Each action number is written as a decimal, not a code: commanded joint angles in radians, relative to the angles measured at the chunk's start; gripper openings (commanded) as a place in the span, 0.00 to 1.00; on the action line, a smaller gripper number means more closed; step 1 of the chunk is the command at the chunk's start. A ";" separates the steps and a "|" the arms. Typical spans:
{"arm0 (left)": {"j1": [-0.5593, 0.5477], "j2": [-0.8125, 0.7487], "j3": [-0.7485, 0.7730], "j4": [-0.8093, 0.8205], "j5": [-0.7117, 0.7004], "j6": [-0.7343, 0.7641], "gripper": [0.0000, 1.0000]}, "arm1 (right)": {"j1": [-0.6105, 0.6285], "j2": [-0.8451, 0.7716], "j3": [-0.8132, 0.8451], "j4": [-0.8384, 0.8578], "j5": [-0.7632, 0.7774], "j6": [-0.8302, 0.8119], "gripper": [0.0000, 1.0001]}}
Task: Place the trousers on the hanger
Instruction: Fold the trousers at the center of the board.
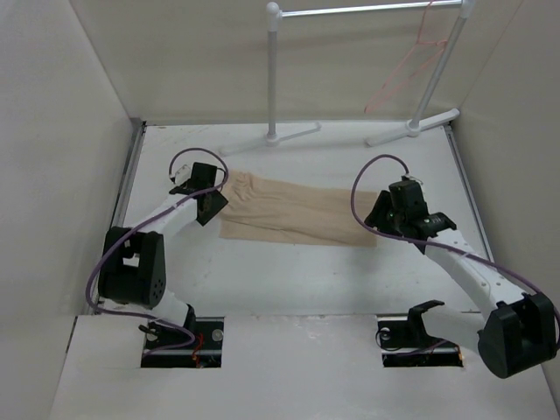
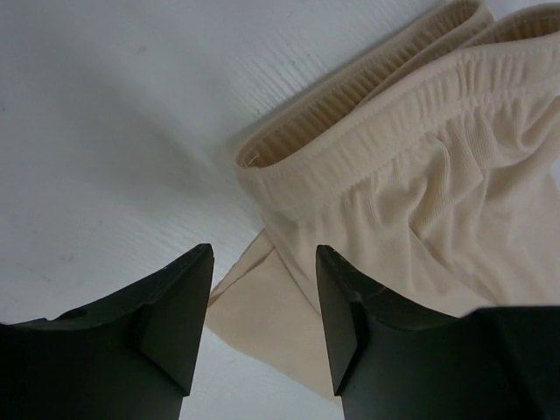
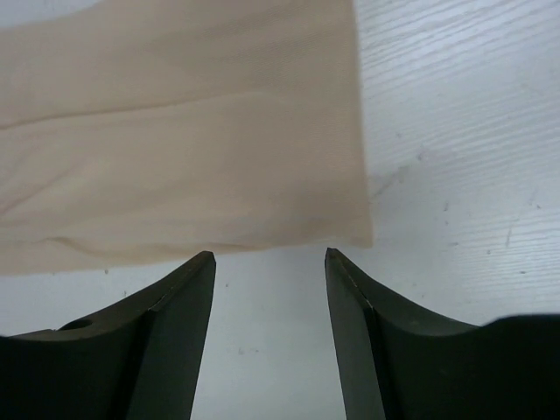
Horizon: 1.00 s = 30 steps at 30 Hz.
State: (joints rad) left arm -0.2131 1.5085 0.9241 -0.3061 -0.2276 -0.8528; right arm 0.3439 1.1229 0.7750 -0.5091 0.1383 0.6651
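The beige trousers (image 1: pixel 293 210) lie flat and folded on the white table, waistband to the left, leg ends to the right. My left gripper (image 1: pixel 213 208) is open at the waistband end; in the left wrist view its jaws (image 2: pixel 262 289) stand over the lower cloth corner below the elastic waistband (image 2: pixel 376 114). My right gripper (image 1: pixel 378 220) is open at the leg end; in the right wrist view it (image 3: pixel 267 258) sits just short of the cloth's edge (image 3: pixel 192 175). The pinkish-red wire hanger (image 1: pixel 407 61) hangs from the rack rail at the back right.
The white tube garment rack (image 1: pixel 273 70) stands at the back, its feet (image 1: pixel 420 127) resting on the table's far edge. White walls close in left, right and behind. Purple cables loop over both arms.
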 commanded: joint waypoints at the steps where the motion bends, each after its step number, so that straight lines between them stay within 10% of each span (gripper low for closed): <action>1: 0.021 0.073 -0.011 0.128 0.046 -0.023 0.48 | -0.061 -0.038 -0.034 0.086 -0.092 -0.006 0.59; 11: 0.014 0.079 0.027 0.145 -0.035 -0.034 0.12 | -0.087 -0.038 -0.049 0.103 -0.086 0.031 0.59; 30: -0.062 -0.231 -0.162 -0.309 -0.142 -0.195 0.25 | -0.161 0.184 -0.037 0.185 -0.127 0.064 0.72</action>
State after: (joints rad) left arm -0.2836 1.2881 0.7994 -0.5224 -0.3447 -0.9844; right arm 0.1780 1.2942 0.7002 -0.4103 0.0372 0.7231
